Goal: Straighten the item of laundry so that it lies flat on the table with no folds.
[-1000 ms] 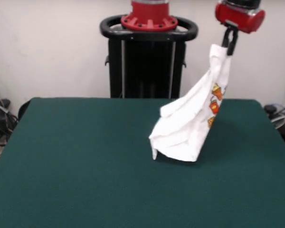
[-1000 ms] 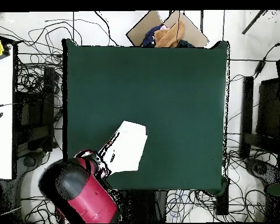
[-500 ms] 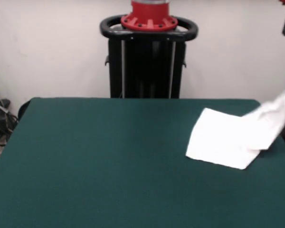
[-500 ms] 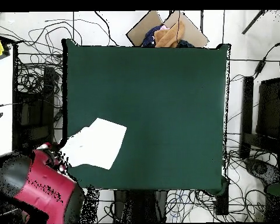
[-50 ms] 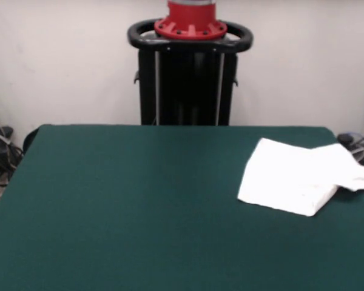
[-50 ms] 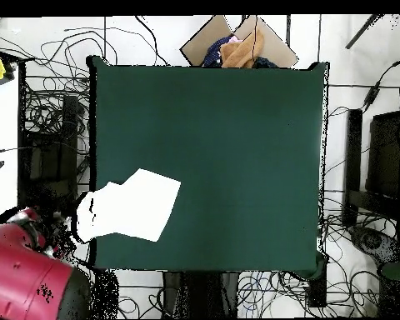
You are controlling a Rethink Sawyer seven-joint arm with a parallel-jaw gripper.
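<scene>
- Since my arm (image 6: 24, 271) sits off past the tabletop's corner in the overhead view, I cannot tell whether my hand is released or clenched; the front view shows no hand at all.
- Shirt (image 5: 300, 176) lies on the green tabletop (image 5: 139, 206), near the right edge in the front view, nothing touching it that I can see.
- One end spills over that edge (image 6: 87, 218); the overhead view shows white cloth past the tabletop's side, close to my arm.
- Only white fabric shows, no print, so I judge the printed side is down or folded inside.
- Front view: main part looks roughly flat but thick along the near edge, likely doubled over; the right end is bunched and rumpled.
- Task not done, by my judgement: folds left, and part hangs off.
- Next I'd want a grasp on the overhanging end and a pull toward the tabletop's middle, where there's plenty of bare green.
- Risk: the hanging weight could drag more cloth over the edge.
</scene>
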